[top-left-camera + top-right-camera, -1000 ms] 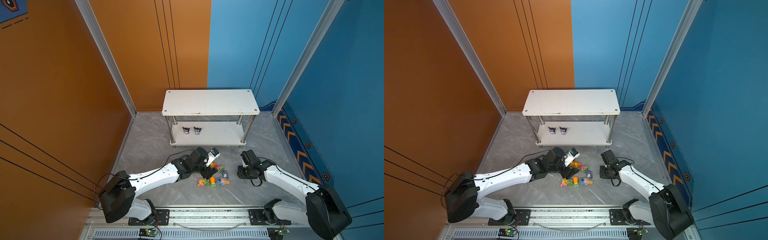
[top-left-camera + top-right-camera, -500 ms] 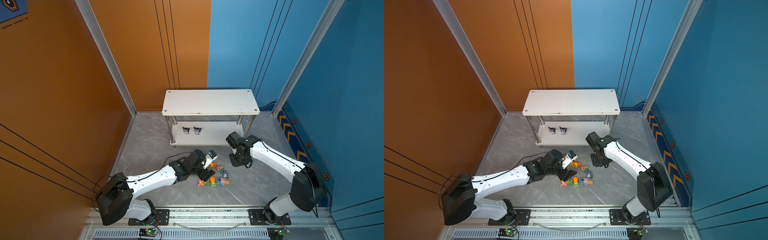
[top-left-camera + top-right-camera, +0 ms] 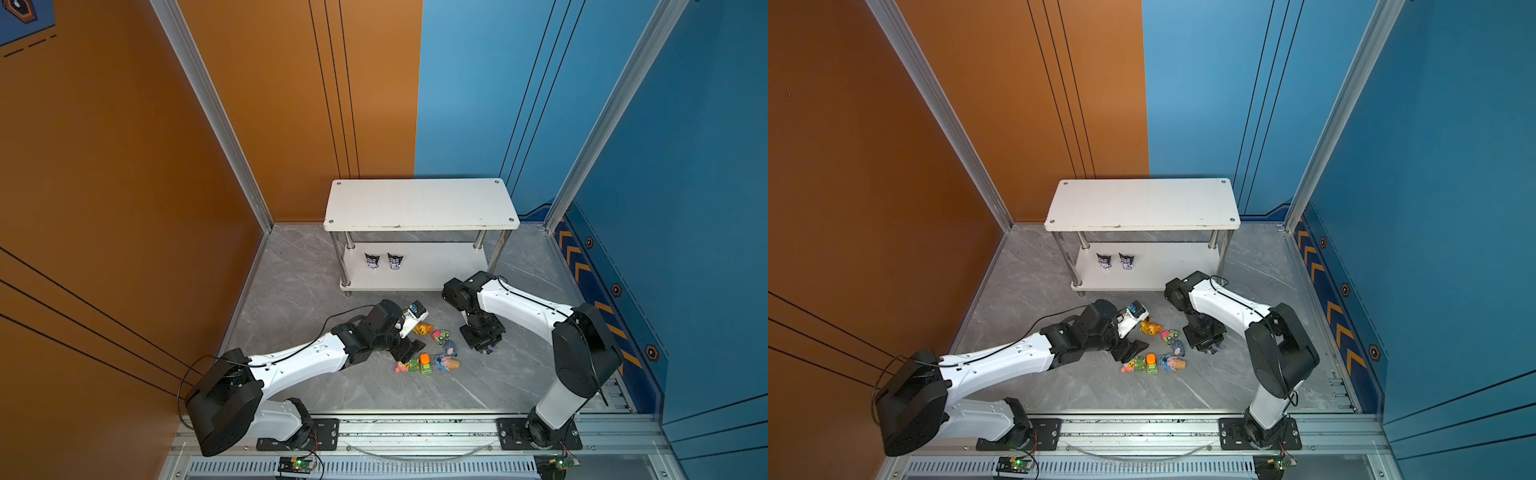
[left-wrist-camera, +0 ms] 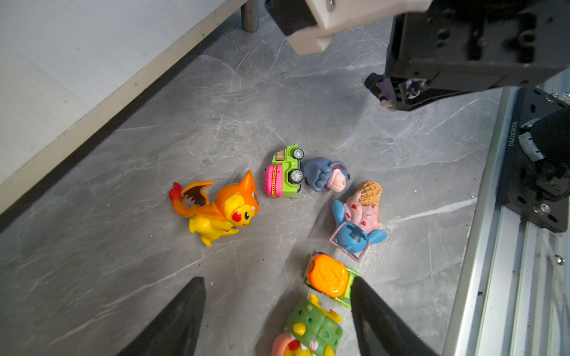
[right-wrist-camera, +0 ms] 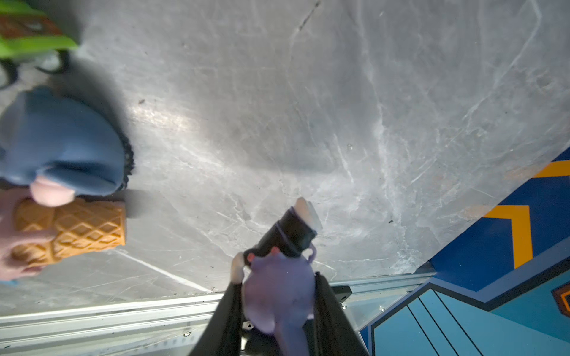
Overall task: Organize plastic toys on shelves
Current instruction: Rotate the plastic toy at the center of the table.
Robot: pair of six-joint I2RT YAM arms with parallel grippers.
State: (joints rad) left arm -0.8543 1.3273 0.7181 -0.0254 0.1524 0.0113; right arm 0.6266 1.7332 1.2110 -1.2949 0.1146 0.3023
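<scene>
The left gripper point(image 4: 276, 283) hangs with jaws spread over toys scattered on the floor point(image 4: 92, 277), apparently lining up its next pick among the orange dragon point(image 4: 222, 209), green car point(image 4: 285, 172), grey donkey point(image 4: 325, 174) and blue one on cone point(image 4: 359, 215). At 12 o'clock from them, the shelves point(image 3: 419, 203) hold two black-purple horned figurines point(image 3: 372, 261) side by side on the lower board point(image 3: 440, 266). At 3 o'clock, the right gripper point(image 3: 485, 347) pinches a third horned figurine point(image 5: 279, 296), glossy lilac with black horns jutting past the fingertips, low over the floor and likely bound for its twins.
</scene>
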